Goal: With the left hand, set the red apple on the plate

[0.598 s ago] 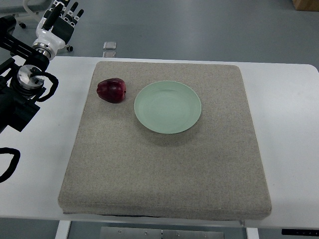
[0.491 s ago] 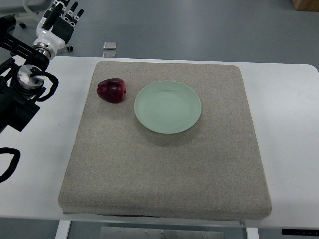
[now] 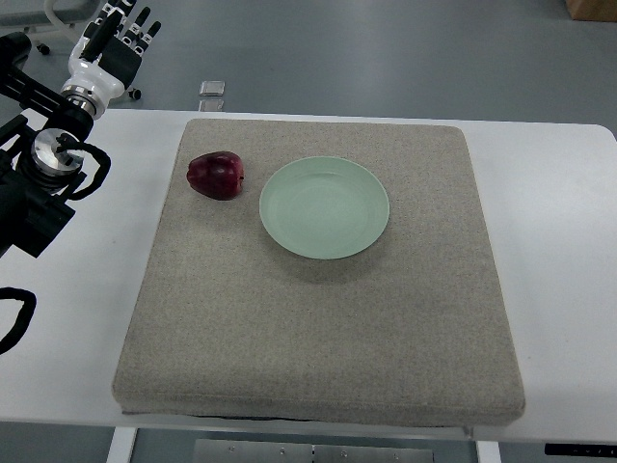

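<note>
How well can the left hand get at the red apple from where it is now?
Probably well. The left hand is raised beyond the table's far left corner, holding nothing. The red apple lies bare on the grey mat, left of the green plate, with nothing between.

No readable text anywhere here. No labels, no brands, no numbers or signs show on anything in the top view.

The dark red apple (image 3: 216,176) has a smooth, slightly glossy skin, and the pale green round plate (image 3: 325,207) looks smooth and satin. Both lie on a rough, matt beige woven cloth mat (image 3: 318,328) over the smooth white counter (image 3: 569,289).
</note>
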Robot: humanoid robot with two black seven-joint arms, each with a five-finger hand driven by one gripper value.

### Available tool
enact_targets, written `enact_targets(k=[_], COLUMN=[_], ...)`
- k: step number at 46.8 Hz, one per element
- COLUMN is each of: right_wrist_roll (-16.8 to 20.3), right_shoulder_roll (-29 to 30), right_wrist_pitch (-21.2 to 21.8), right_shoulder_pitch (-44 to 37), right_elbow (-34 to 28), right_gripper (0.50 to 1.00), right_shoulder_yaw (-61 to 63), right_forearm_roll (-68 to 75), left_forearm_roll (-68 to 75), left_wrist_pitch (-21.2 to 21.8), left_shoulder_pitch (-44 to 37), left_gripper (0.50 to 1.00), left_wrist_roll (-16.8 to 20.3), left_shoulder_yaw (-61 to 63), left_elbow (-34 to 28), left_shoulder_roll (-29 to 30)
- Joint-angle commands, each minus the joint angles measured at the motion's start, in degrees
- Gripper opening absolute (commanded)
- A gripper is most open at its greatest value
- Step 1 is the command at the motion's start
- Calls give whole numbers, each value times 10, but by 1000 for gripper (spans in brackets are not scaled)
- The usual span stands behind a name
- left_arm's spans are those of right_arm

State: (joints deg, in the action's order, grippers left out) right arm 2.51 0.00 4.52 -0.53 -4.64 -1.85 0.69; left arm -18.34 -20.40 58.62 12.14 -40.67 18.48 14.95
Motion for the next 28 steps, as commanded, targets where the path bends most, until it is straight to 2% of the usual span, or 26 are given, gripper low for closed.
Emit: enact_targets(k=[1, 10, 28], right_wrist_roll=[0, 0, 0], right_shoulder_roll=[0, 0, 0], right_wrist_pitch=[1, 0, 0], right_shoulder_pitch=[0, 0, 0], right_elbow=[0, 0, 0], right_gripper=[930, 930, 930], right_shoulder_yaw=[0, 0, 0], right_forearm_roll=[0, 0, 0], left_forearm_roll=[10, 98, 427], left_wrist_pitch=[1, 6, 7], left_shoulder_pitch=[11, 30, 67], left_gripper=[996, 994, 994], left_wrist_roll=[0, 0, 0], left_shoulder_yaw=[8, 57, 87], left_elbow=[-7, -8, -2], left_shoulder_roll=[2, 4, 34])
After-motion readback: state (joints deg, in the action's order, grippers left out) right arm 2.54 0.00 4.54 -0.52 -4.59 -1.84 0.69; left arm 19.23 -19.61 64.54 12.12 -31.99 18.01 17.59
